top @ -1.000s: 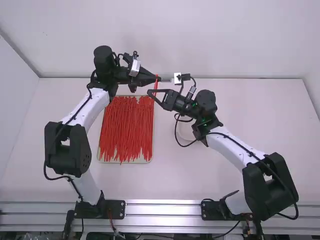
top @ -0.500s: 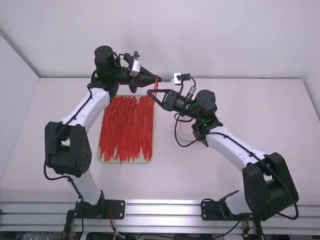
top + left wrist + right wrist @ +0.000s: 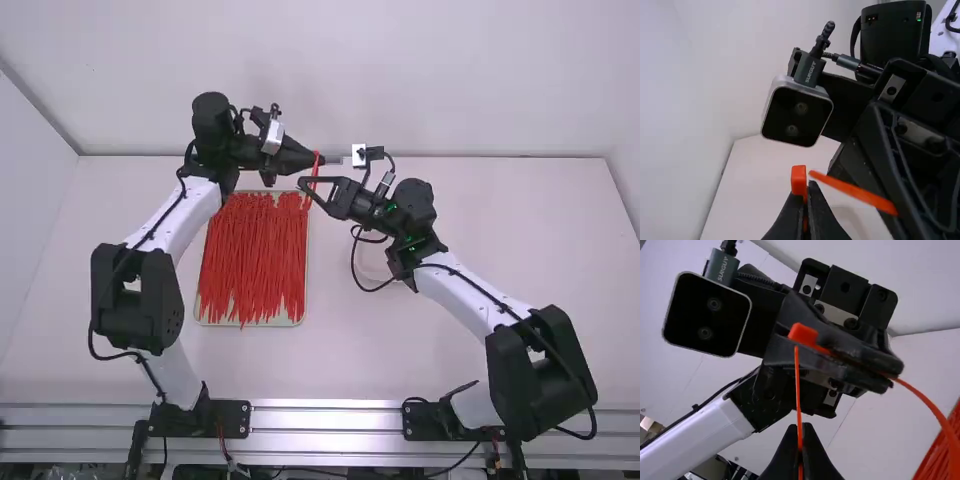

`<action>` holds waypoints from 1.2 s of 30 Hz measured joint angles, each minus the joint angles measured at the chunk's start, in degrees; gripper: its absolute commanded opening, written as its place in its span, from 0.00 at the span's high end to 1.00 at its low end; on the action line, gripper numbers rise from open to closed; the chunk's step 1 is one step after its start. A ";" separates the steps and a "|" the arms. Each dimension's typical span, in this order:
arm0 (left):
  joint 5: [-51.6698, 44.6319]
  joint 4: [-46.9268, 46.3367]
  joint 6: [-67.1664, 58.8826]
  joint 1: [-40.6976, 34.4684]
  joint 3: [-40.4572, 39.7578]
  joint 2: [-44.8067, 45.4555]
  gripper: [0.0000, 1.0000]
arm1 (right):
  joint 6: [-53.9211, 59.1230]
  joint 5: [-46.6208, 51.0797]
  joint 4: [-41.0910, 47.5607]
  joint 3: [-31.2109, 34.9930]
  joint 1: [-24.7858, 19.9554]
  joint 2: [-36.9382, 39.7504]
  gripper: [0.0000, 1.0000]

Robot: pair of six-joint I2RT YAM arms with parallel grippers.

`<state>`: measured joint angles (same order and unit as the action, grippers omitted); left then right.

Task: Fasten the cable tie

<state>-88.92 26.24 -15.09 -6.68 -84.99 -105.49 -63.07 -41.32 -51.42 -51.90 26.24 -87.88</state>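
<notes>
Cable tie [image 3: 313, 172], a single red one, is hanging in the air just past the far right corner of the board [image 3: 250, 323], which is lying on the worktop [image 3: 540, 220] loaded with spare ties [image 3: 252, 255]. Over the board's far edge, the left gripper [image 3: 805, 195] is clamping its fingers [image 3: 787, 222] on the tie just under the square head [image 3: 798, 179]. Off the board's far right corner, the right gripper [image 3: 799, 432] is pinching the thin tail [image 3: 797, 385] between clenched fingers [image 3: 782, 460] and pointing it up at the head, while the rest of the strap is bowing out in a loop. Picking up and looping are looking done, and the tail is meeting the head; whether it is passing through the slot I cannot tell. Judging from this, feeding the tail through and pulling it snug are what is remaining.
</notes>
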 measured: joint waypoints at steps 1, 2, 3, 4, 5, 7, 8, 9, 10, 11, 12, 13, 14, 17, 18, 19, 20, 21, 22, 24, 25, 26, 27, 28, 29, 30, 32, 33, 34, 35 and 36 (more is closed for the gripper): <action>0.00 0.00 -0.02 -0.24 0.00 0.00 0.99 | 0.07 0.07 0.04 0.00 0.00 0.02 1.00; 0.02 0.00 -0.02 -0.42 0.00 0.00 0.98 | 0.07 0.15 0.04 -0.02 0.00 0.02 1.00; 0.02 -0.02 -0.02 -0.68 0.00 0.00 0.99 | 0.04 0.20 0.04 0.00 0.00 0.02 1.00; 0.04 -0.04 -0.02 -0.81 0.00 0.00 0.99 | 0.09 0.26 0.04 -0.02 0.00 0.02 1.00; 0.09 -0.07 0.00 -0.83 0.02 0.00 0.99 | 0.17 0.31 0.07 -0.02 0.00 0.02 1.00; 0.22 -0.07 -0.02 -0.83 0.00 0.00 0.99 | 0.22 0.35 0.07 0.00 0.00 0.02 1.00; 0.20 -0.07 -0.02 -0.83 0.00 0.00 0.99 | 0.22 0.33 0.09 -0.02 0.00 0.02 1.00; 0.20 -0.07 -0.02 -0.83 0.00 0.00 0.99 | 0.22 0.35 0.09 0.00 0.00 0.02 1.00; 0.20 -0.07 -0.02 -0.83 0.00 0.00 0.99 | 0.22 0.35 0.09 -0.02 0.00 0.02 1.00; 0.22 -0.24 -0.02 -0.83 0.00 0.00 0.99 | 0.22 0.37 0.13 0.00 0.00 0.02 1.00; 0.22 -0.35 0.00 -0.83 0.00 0.00 0.99 | 0.22 0.35 0.11 -0.02 0.00 0.02 1.00; 0.22 -0.66 0.00 -0.81 0.00 0.00 0.99 | 0.22 0.35 0.11 0.00 0.00 0.02 1.00; 0.22 -0.74 -0.02 -0.83 0.00 0.00 0.99 | 0.22 0.33 0.11 0.00 0.00 0.00 1.00; 0.22 -1.44 -0.04 -0.66 0.02 0.00 0.99 | 0.17 0.04 0.11 -0.02 -0.20 0.02 1.00; 0.22 -1.84 -0.04 -0.59 0.00 0.00 0.99 | 0.17 -0.24 0.11 0.00 -0.33 0.02 1.00; 0.22 -2.12 -0.13 -0.61 0.00 0.00 0.99 | 0.17 -0.46 0.13 0.00 -0.50 0.02 1.00; 0.20 -2.40 -0.24 -0.61 0.00 0.00 0.99 | 0.17 -0.59 0.11 -0.02 -0.72 0.02 1.00; 0.24 -2.43 -0.26 -0.61 0.00 0.00 0.99 | 0.15 -0.72 0.13 -0.02 -0.83 0.02 1.00; 0.26 -2.43 -0.24 -0.59 0.00 0.00 0.99 | 0.17 -0.83 0.11 -0.02 -0.92 0.00 1.00; 0.37 -2.43 -0.46 -0.39 0.00 0.00 0.99 | 0.20 -0.90 0.04 0.00 -0.92 0.02 1.00; 0.39 -2.51 -0.48 -0.33 0.00 0.00 0.99 | 0.17 -0.94 -0.24 -0.02 -0.92 0.02 1.00; 0.42 -2.71 -0.52 -0.26 0.02 0.00 0.99 | 0.17 -0.92 -0.37 0.00 -0.92 0.02 1.00; 0.42 -2.84 -0.63 -0.26 0.00 0.00 0.99 | 0.17 -0.94 -0.35 0.00 -0.92 0.02 1.00; 0.39 -2.89 -0.63 -0.28 0.00 0.00 0.99 | 0.17 -0.92 -0.37 0.00 -0.92 0.02 1.00; 0.44 -2.89 -0.63 -0.28 0.00 0.00 0.99 | 0.15 -0.94 -0.35 0.00 -0.92 0.02 1.00; 0.44 -2.89 -0.63 -0.26 0.00 0.00 0.99 | 0.13 -0.98 -0.52 0.00 -1.03 0.02 1.00; 0.46 -2.91 -0.63 -0.28 0.00 0.00 0.99 | -0.07 -1.20 -0.70 0.00 -1.18 0.02 1.00; 0.48 -3.26 -0.63 -0.28 0.00 0.00 0.99 | -0.46 -1.29 -1.25 0.00 -1.27 0.02 1.00; 0.46 -3.28 -0.63 -0.28 0.00 0.00 0.99 | -0.66 -1.38 -1.66 0.00 -1.29 0.00 1.00; 0.42 -3.34 -0.63 -0.28 0.02 0.00 0.99 | -0.87 -1.38 -2.03 -0.02 -1.29 0.02 1.00; 0.42 -3.32 -0.63 -0.28 0.00 0.00 0.99 | -1.07 -1.36 -2.54 0.00 -1.29 0.02 1.00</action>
<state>-88.51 22.92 -15.73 -6.96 -84.99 -105.49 -64.14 -42.68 -53.95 -51.90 24.95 -87.85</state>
